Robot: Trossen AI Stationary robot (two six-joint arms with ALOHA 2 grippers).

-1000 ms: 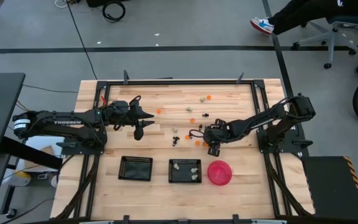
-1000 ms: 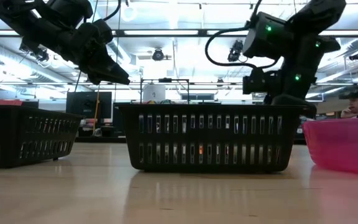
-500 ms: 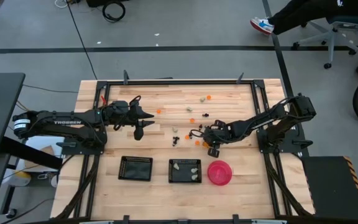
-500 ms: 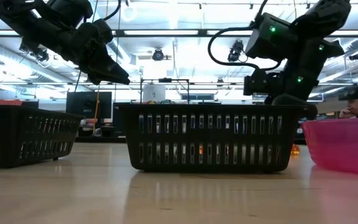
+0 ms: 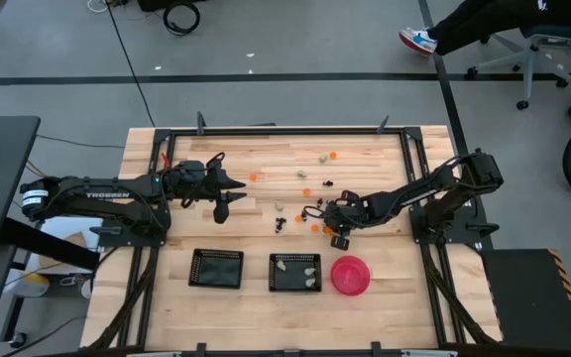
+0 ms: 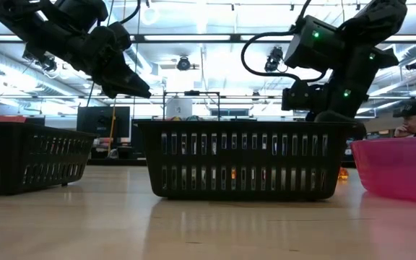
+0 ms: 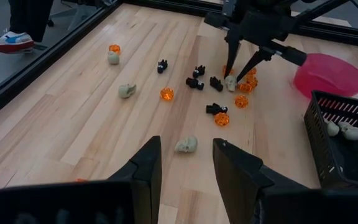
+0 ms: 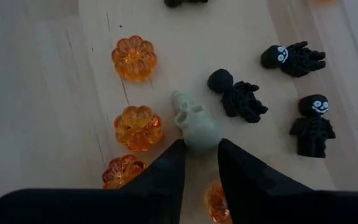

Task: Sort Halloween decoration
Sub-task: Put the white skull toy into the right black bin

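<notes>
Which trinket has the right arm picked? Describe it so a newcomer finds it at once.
Start at the pink bowl; just beyond it the right tool grips a pale skull. Orange pumpkins and black skeletons surround it; it is the only pale piece there.

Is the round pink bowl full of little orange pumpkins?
No, the round pink bowl looks empty from above; the orange pumpkins lie on the wooden table by the right gripper.

2 dark arms, white lettering on left arm (image 5: 102,194), green LEDs
</notes>
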